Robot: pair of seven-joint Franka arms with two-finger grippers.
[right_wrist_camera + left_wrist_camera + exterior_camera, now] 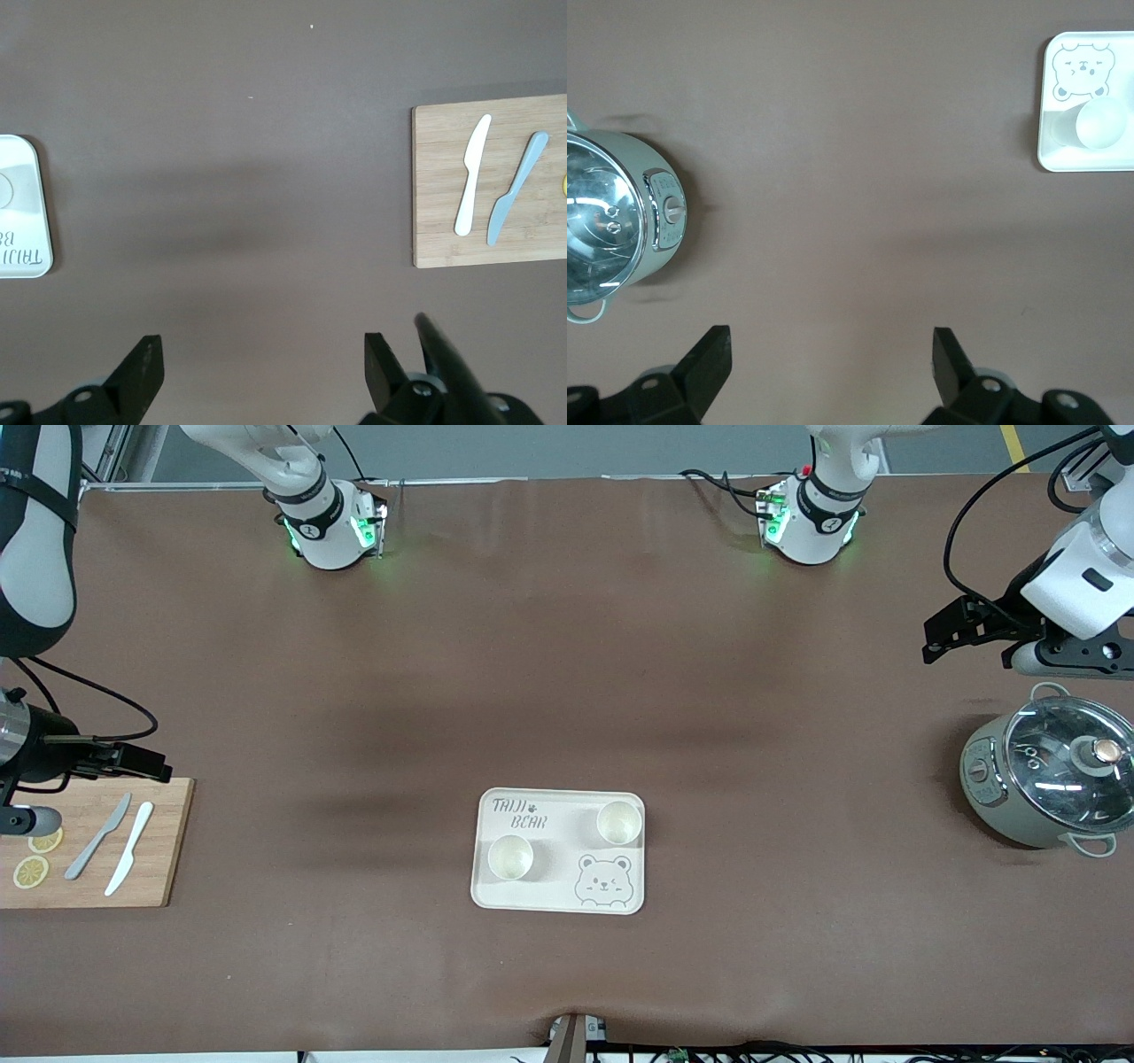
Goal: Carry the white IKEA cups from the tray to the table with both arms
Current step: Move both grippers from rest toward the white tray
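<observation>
Two white IKEA cups stand upright on the cream bear-printed tray [563, 843] in the middle of the table. One cup [510, 857] is nearer the front camera, toward the right arm's end. The other cup [618, 822] is toward the left arm's end; it also shows in the left wrist view [1100, 122]. My left gripper [932, 640] is open and empty over bare table beside the pot, its fingertips [713, 347] wide apart. My right gripper [158, 765] is open and empty over the table by the cutting board's edge, its fingertips [146, 354] wide apart.
A grey-green pot with a glass lid [1045, 779] stands at the left arm's end. A wooden cutting board [97, 846] at the right arm's end holds a white knife [129, 848], a grey knife [98, 836] and lemon slices [30, 872].
</observation>
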